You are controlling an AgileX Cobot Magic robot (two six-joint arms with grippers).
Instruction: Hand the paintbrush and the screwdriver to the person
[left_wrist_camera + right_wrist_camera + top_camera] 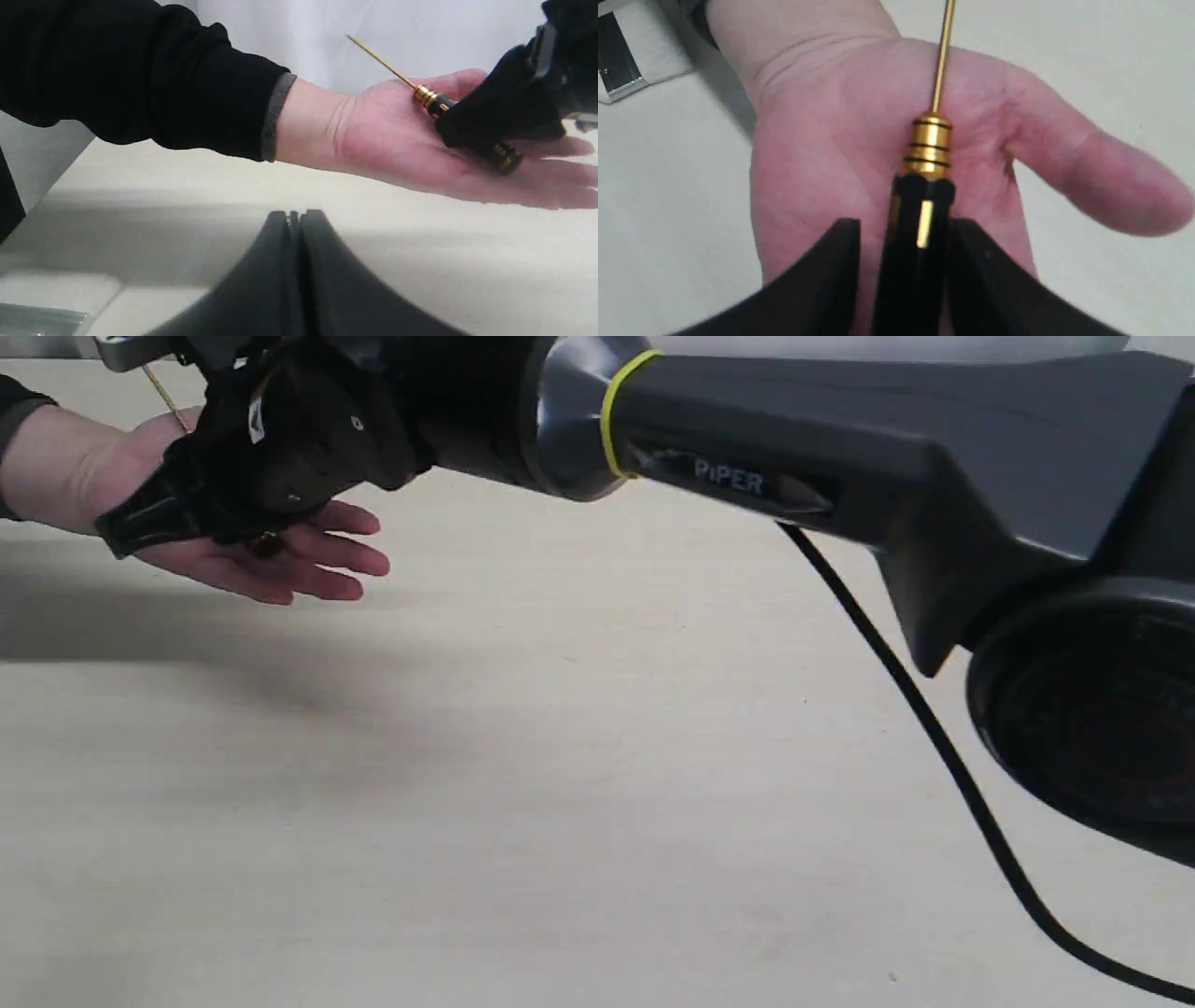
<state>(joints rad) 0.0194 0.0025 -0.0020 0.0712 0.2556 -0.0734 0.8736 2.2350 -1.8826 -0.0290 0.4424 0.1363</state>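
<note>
The person's open hand (280, 565) (387, 140) (822, 140) is held palm up over the table at the far left. The screwdriver (929, 144) (427, 97) lies along the palm, its thin brassy shaft (166, 397) pointing toward the wrist. My right gripper (903, 224) (168, 509) (467, 126) reaches across and straddles the black handle. It is open: a strip of palm shows between one finger (840, 252) and the handle. My left gripper (294, 219) is shut and empty, short of the hand. The paintbrush is out of view.
The right arm (840, 439) spans the top of the exterior view, and its black cable (934, 728) hangs down to the table at the right. A white block with a metallic strip (616, 60) (46, 298) lies near the person's wrist.
</note>
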